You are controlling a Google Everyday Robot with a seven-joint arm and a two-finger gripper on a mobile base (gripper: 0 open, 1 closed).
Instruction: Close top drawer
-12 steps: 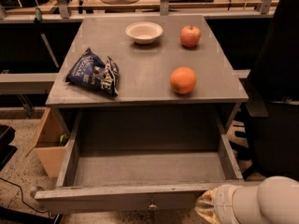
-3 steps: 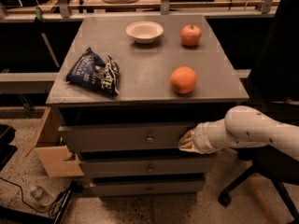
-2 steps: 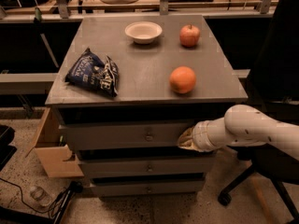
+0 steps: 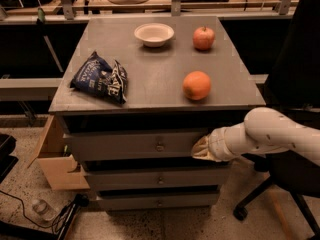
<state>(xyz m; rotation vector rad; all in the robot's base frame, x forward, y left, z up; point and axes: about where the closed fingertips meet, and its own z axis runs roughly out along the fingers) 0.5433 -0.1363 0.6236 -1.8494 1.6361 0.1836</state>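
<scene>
The top drawer (image 4: 125,146) is a wide gray front panel with a small round metal knob (image 4: 159,146) at its centre. It sits pushed in under the gray cabinet top (image 4: 150,79), its front a little proud of the two drawers below. My gripper (image 4: 200,149) reaches in from the right on a white arm (image 4: 270,134). Its tip rests against the right end of the top drawer's front.
On the cabinet top lie a blue chip bag (image 4: 100,77), a white bowl (image 4: 154,34), an orange (image 4: 196,85) and a red apple (image 4: 203,38). A cardboard box (image 4: 55,159) stands at the lower left. A black office chair (image 4: 295,114) stands at the right. Cables lie on the floor.
The top drawer has gone from fully pulled out to pushed in. My gripper moved from the drawer's front corner near the camera up against the closed front. Over the last second little has moved.
</scene>
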